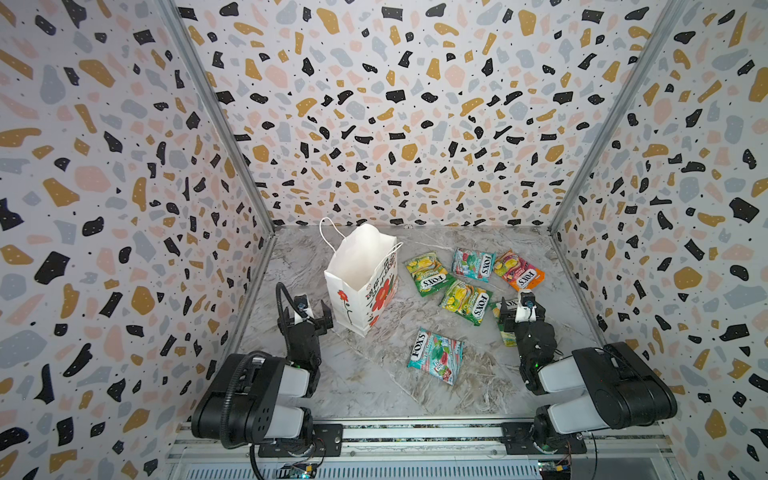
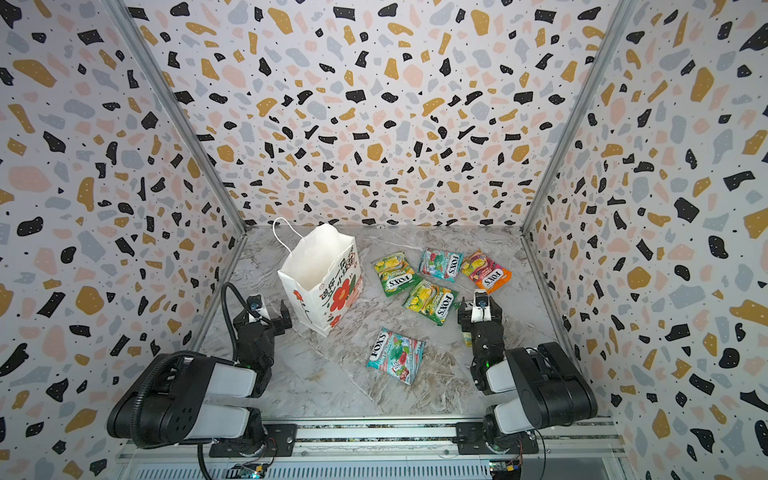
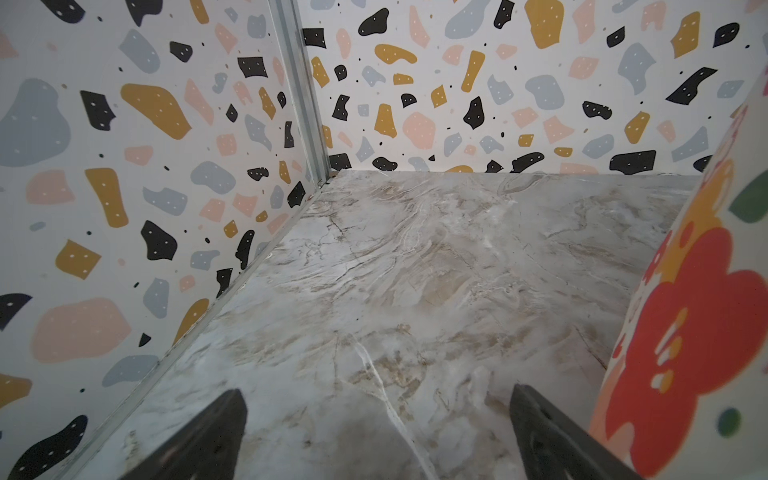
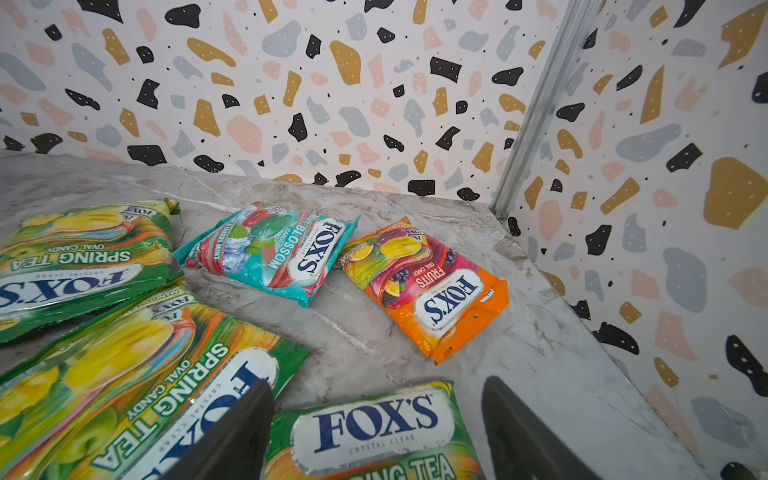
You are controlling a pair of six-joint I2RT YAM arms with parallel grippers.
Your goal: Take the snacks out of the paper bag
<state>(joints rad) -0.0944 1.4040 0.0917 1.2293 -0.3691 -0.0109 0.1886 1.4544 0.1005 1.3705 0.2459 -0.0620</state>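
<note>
- Counter (image 1: 374,386): a marble-patterned slab, grey-white with tan veins. In both top views you see it as the whole floor of the booth.
- Walls (image 1: 407,124): three upright panels printed with black, ochre, pink and grey chips. They close the back, left and right edges of the counter.
- Corner posts (image 1: 245,174): pale metal posts that rise from the two back corners.
- Rail (image 1: 415,434): a metal rail along the front edge that carries both arm bases.
- Paper bag (image 1: 361,266): stands upright toward the back-left corner with its mouth open. Its white inside and flowered outside show to you.
- Snacks (image 1: 465,301): six packets lie flat on the counter outside the bag, all on its right-edge side.
- Green-yellow packets (image 1: 428,274): two lie near the middle, touching or overlapping. A third (image 4: 374,432) lies nearer the right edge, partly hidden under your right arm.
- Teal-red packets (image 1: 473,264): one lies toward the back edge. The other (image 1: 435,355) lies alone, nearest the front edge.
- Orange-pink packet (image 1: 518,270): lies toward the back-right corner, just beside the back teal-red one.
- Left end effector (image 1: 306,318): its fingers (image 3: 216,436) are spread wide over bare counter and grip nothing. It sits just beside the bag's flowered side, and you cannot tell whether it touches.
- Right end effector (image 1: 521,318): spread above the third green-yellow packet and pinching nothing.
</note>
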